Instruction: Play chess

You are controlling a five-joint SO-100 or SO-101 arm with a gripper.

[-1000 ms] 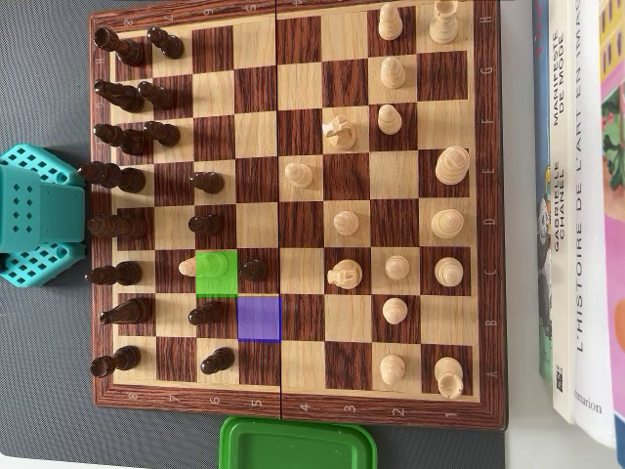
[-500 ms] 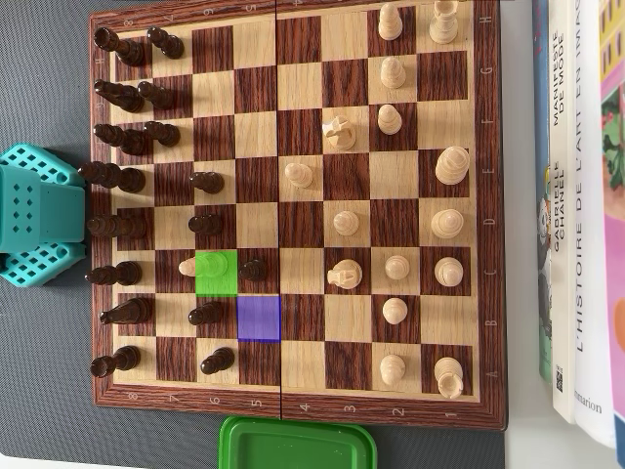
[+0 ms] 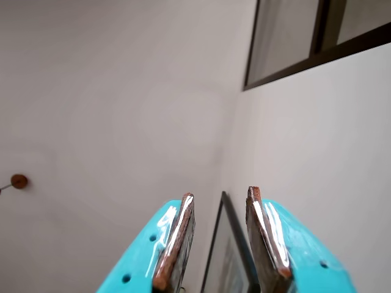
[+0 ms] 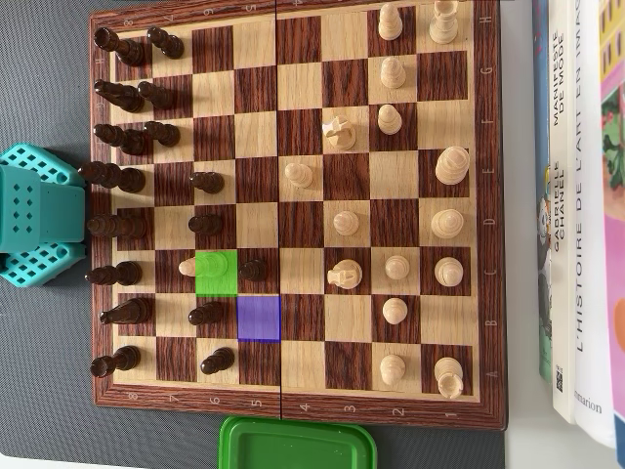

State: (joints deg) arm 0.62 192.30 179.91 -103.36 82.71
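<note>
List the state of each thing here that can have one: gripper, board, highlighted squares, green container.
gripper: nearly shut, empty, aimed at a wall
chessboard: unfolded flat, game in progress
green square: a piece stands tinted in it
purple square: unoccupied
green container: lid on

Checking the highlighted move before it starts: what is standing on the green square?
On the green square a light piece shows through the tint. Its top sticks out just left, a dark pawn sits just right. The purple square looks empty.
</note>
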